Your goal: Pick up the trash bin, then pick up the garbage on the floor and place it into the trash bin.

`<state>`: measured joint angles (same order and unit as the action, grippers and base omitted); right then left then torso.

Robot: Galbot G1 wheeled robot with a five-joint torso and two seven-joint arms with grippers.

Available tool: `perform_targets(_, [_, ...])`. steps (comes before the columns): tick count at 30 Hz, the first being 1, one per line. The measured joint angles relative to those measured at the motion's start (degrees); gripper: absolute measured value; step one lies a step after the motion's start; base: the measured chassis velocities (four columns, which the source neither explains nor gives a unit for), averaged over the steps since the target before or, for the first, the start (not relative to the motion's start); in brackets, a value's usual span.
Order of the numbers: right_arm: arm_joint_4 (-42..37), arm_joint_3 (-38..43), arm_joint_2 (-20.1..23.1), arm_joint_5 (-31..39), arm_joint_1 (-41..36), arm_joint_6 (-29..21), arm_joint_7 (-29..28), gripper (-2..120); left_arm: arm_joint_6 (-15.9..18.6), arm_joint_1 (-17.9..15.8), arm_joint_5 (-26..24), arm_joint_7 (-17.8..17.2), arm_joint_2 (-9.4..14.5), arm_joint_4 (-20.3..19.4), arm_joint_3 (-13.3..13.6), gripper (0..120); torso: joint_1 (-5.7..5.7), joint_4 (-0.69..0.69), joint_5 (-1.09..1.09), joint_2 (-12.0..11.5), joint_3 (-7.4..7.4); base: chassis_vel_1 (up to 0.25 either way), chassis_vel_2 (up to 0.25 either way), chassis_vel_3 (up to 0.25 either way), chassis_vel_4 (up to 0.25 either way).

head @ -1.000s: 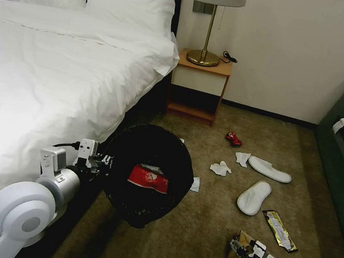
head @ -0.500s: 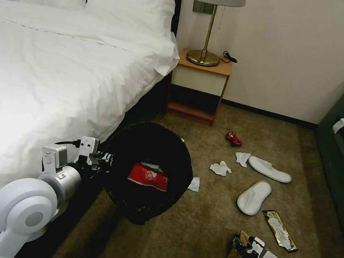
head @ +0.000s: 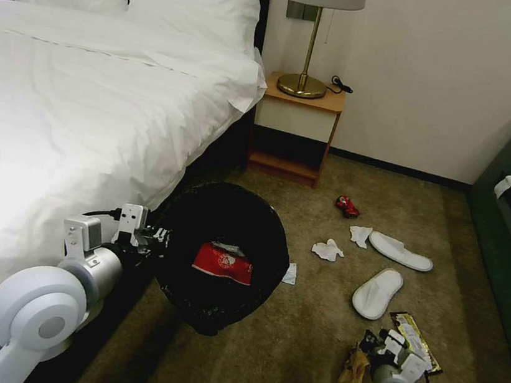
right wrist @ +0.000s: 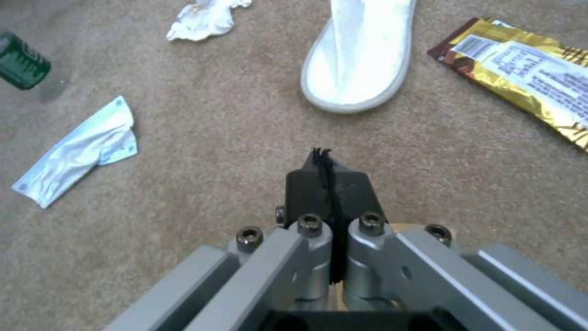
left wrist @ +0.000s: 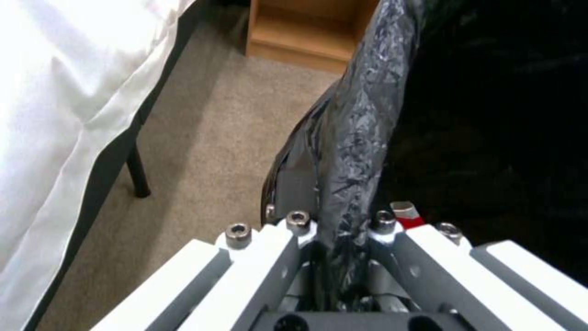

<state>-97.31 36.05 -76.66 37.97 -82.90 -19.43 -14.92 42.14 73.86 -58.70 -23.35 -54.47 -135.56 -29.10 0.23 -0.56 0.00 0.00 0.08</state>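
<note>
Held the trash bin (head: 222, 256) by its rim in the left gripper (left wrist: 334, 230), fingers clamped on the liner, mouth tilted toward the litter. Right gripper (right wrist: 330, 184), fingers closed empty, low over the floor (head: 284, 358) beside the brown bag (head: 351, 377), at the bin's four o'clock.
</note>
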Motion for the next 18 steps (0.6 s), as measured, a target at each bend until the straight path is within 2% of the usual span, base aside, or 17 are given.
perform_targets(14, [-0.99, 1.16, 0.01, -4.59, -2.61, 0.94, 0.82, 0, 0.00, 1.47, -0.04, -0.19, 0.41, -1.73, -0.85, 2, 0.00, 0.00, 0.00, 0.00, -0.01, 0.000, 0.000, 0.000, 0.000])
perform_targets(18, [-0.47, 1.73, 0.36, -5.37, -4.03, 0.91, 1.62, 13, 0.00, 2.41, 0.09, -0.21, 0.45, -1.99, -1.19, 2, 0.00, 0.00, 0.00, 0.00, 0.00, 0.000, 0.000, 0.000, 0.000])
